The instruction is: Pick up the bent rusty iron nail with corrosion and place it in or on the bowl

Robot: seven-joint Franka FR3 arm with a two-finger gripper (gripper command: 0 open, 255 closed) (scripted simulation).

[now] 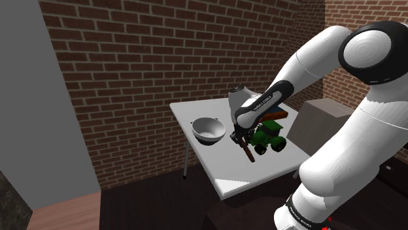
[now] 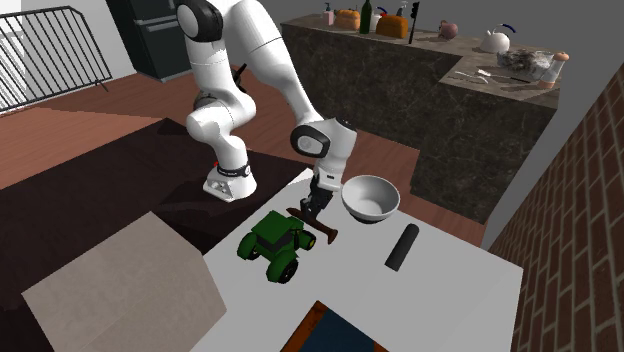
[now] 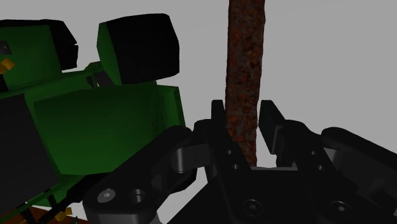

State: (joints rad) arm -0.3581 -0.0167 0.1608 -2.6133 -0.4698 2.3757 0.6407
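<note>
Gripper (image 3: 243, 113) is closed narrow on the nail (image 3: 247, 57), with both fingers pressing the sides of the shank and much of its length running out ahead of them. The nail is rust-brown and pitted, low at the table (image 1: 261, 175), just beside the green toy tractor (image 3: 95, 127). Whether it rests on the surface or hangs clear cannot be told. Judgement: light, stiff and rough-skinned, so slip is unlikely; the free length may swing, and a hold nearer mid-shank would sit steadier. Beyond, the pale bowl (image 1: 208, 129) stands upright and open, near the gripper. Farther off are a black cylinder (image 2: 403, 246), then the brick wall (image 1: 131, 65).
</note>
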